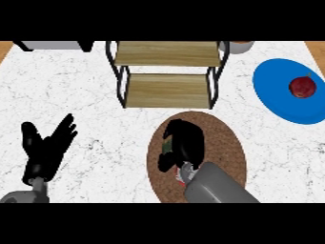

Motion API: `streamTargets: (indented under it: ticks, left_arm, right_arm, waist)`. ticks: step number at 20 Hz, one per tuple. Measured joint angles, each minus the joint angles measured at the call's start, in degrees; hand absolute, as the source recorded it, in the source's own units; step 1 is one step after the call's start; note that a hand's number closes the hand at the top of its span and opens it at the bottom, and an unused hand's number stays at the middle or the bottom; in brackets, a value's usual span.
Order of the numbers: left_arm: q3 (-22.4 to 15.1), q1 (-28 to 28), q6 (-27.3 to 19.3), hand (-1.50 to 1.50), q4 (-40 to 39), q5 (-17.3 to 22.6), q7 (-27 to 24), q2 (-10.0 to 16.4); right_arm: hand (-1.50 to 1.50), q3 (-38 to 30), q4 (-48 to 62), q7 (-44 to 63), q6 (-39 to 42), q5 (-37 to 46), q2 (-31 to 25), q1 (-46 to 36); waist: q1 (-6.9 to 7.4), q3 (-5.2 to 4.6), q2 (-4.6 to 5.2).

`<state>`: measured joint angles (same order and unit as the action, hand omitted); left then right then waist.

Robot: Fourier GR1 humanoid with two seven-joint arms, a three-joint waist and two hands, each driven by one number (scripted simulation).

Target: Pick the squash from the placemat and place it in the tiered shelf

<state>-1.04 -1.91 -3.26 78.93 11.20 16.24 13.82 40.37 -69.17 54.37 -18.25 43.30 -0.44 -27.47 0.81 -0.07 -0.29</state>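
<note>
A brown round placemat (225, 136) lies on the counter's near middle. My right hand (186, 140) is over its left part, fingers curled down round the squash (167, 145), of which only a green sliver shows at the hand's left edge. The tiered shelf (168, 71) stands behind the placemat, a black frame with two wooden boards, the lower one nearer to me. My left hand (46, 145) rests open at the lower left, fingers up.
A blue plate (281, 95) with a red apple (303, 86) on it lies at the right. At the top left edge is a dark object (52, 45), and at the top right a pale round container (241, 46). White marbled counter surrounds them.
</note>
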Motion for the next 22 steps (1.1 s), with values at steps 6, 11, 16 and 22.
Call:
streamTargets:
  ticks: [6, 11, 16, 22]
  left_arm:
    - [-0.38, -2.72, 0.22, 0.00, -1.81, -0.31, 0.81, -0.66]
    - [-0.01, -2.21, 0.59, 0.00, -2.20, -0.49, 0.07, -0.47]
    - [0.62, -1.30, 0.44, 0.00, -2.34, -0.41, -0.70, -0.58]
    - [1.15, -0.86, 0.43, 0.00, -1.84, -0.21, -0.16, -0.34]
  right_arm:
    - [1.50, 11.80, -5.53, 2.00, 0.07, -10.33, 0.21, -9.30]
    - [1.50, 14.87, -12.33, 6.41, -1.34, -9.63, -0.04, -19.80]
    - [1.50, 11.55, -17.79, 11.51, 0.48, -5.75, -0.35, -28.99]
    - [1.50, 3.12, -20.01, 15.79, 4.93, -4.46, -0.50, -39.00]
  waist:
    - [1.87, 0.09, 0.45]
    - [1.43, 0.09, 0.00]
    - [0.28, 0.09, -0.52]
    - [-0.52, 0.07, -0.70]
